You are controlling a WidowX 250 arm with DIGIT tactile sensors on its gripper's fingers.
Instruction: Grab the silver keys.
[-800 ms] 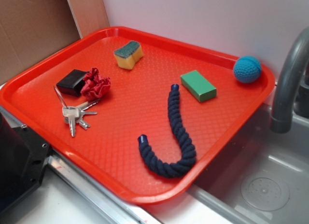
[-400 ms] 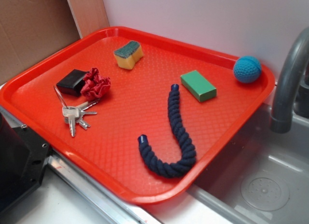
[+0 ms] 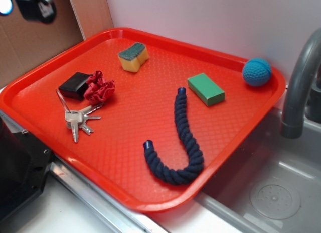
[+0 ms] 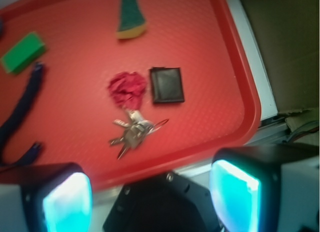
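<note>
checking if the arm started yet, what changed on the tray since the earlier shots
The gripper has come into the exterior view at the top left corner, above the cardboard and off the tray; it was out of frame before. It holds nothing, fingers apart in the wrist view. The keys, black block, red scrunchie, sponge, green block, rope and ball have not moved.

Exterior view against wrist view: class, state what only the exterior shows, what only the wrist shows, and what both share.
Only the exterior view shows the blue ball, the grey faucet and the sink. Only the wrist view shows both of the gripper's glowing fingertips, open, high above the tray. Both show the gripper, red tray, silver keys, black block, red scrunchie, sponge, green block and navy rope.
</note>
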